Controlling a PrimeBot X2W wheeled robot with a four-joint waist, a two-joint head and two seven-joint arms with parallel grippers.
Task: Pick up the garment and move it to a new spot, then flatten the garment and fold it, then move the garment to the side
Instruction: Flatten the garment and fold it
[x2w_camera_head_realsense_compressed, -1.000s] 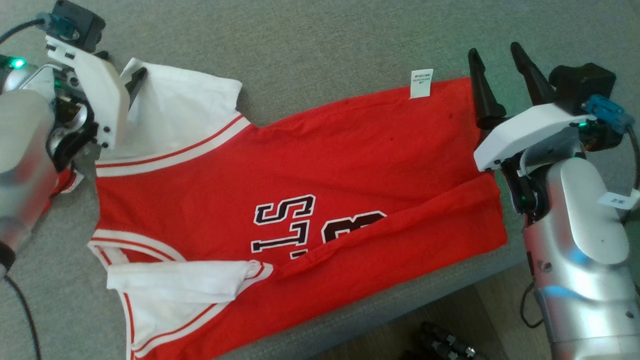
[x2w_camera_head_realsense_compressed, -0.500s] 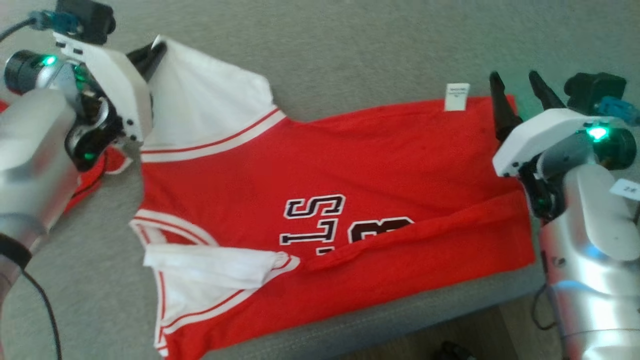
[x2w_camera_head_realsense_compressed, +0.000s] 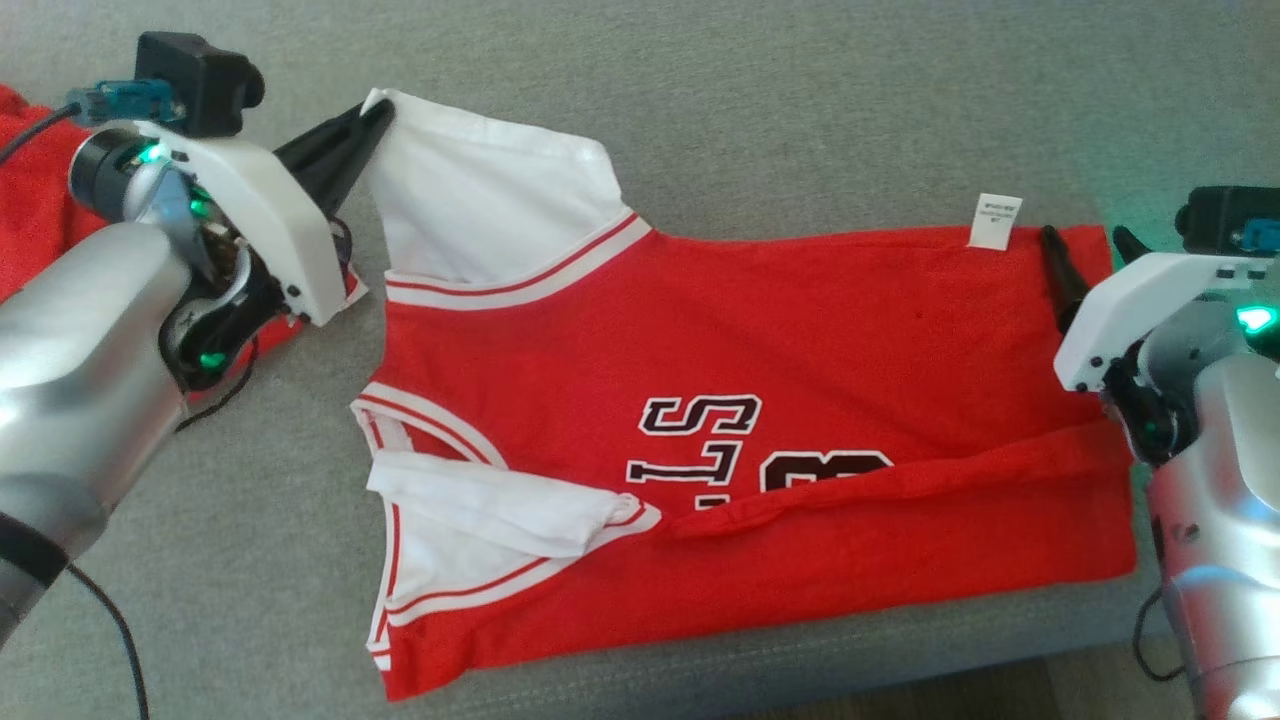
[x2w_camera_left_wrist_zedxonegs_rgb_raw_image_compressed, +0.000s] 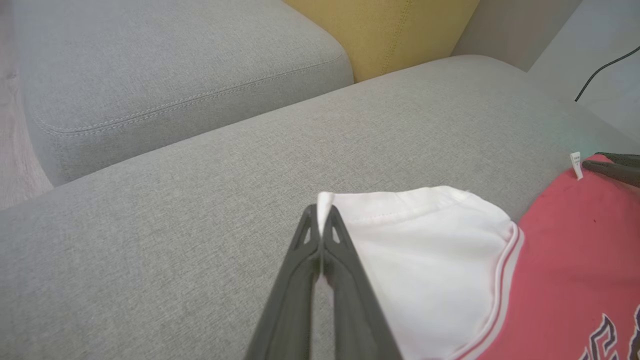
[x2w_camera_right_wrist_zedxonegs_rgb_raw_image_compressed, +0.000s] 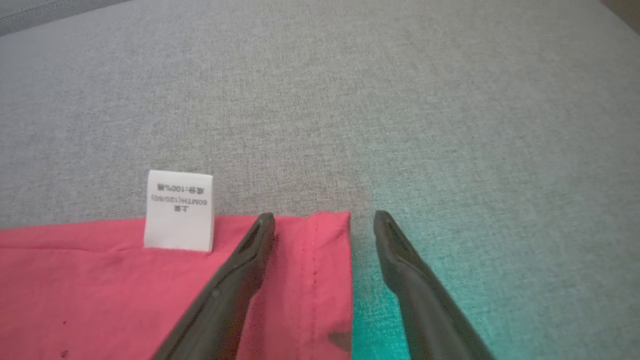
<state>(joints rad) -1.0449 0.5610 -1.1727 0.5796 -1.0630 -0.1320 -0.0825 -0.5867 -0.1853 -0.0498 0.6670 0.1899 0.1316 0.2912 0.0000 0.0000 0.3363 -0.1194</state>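
- Head view: the red fabric jersey (x2w_camera_head_realsense_compressed: 800, 340), with white sleeves and black lettering, lies spread on the grey woven sofa seat (x2w_camera_head_realsense_compressed: 800, 100). Its near long edge is folded up over the lettering. The left gripper (x2w_camera_head_realsense_compressed: 376, 108) is pinched closed on the tip of the far white sleeve (x2w_camera_head_realsense_compressed: 490, 220). The right gripper (x2w_camera_head_realsense_compressed: 1088, 245) stands spread wide at the far hem corner and holds nothing. The step looks like flattening. The sleeve should be drawn outward from the body and kept low over the seat, so that it lays flat and doesn't lift.
- Left wrist view: the two dark fingers meet with only a sliver of sleeve edge between them. That is a thin bite, so the pull should be slow and in line with the cloth, or the edge may slip free.
- Right wrist view: the fingers straddle the red hem corner, one above the cloth beside the small white care label (x2w_camera_right_wrist_zedxonegs_rgb_raw_image_compressed: 179, 210), the other above bare seat. I cannot tell whether they touch the cloth. They should close on the corner itself, not the label, before pulling against the left arm.
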